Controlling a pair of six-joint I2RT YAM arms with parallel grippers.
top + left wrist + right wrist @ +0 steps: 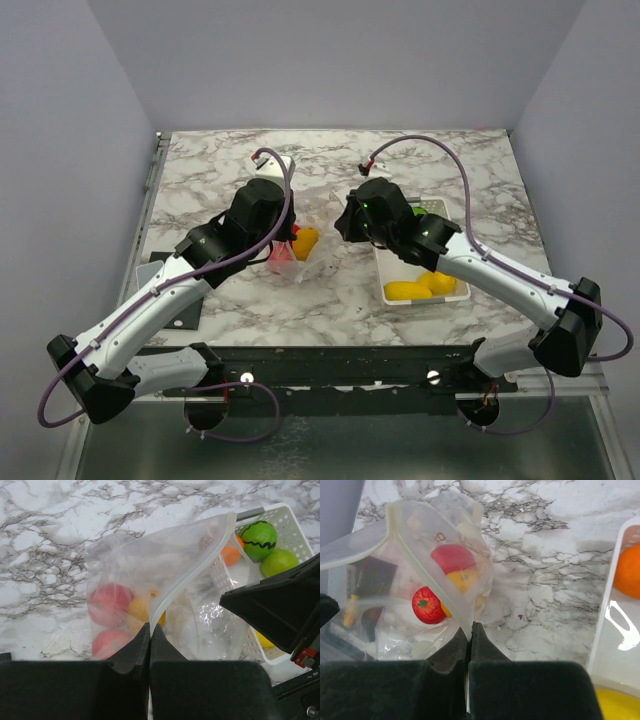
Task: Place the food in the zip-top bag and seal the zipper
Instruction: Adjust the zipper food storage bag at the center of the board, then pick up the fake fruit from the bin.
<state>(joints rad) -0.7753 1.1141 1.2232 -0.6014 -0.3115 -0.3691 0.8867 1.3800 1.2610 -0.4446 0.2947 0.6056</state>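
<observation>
Clear plastic: the zip-top bag (150,560) stands on the desk (340,160) between the two arms, beside the white tray (295,527); can't tell if bag and tray touch. Left jaws are pinched tight on the bag's rim, and right jaws are likewise clamped on the rim from the other side, so the mouth gapes open between them. The task looks partly done: two red pieces (107,602) and a yellow-orange one (141,607) show through the film. Left to load from the tray are the striped green ball (258,536), a plain green fruit (279,561), an orange (230,554) and yellow ones (420,288) at its near end. The zipper (190,576) is unsealed along its whole visible length, so pressing it shut is also left. Both jaws are busy with the rim, so one would likely have to let go to fetch more food. The desk is white marble-look with grey veins, glossy and flat. Plain pale grey-lilac walls (330,60) close it in on three sides, and a black rail (330,365) runs along the near edge.
</observation>
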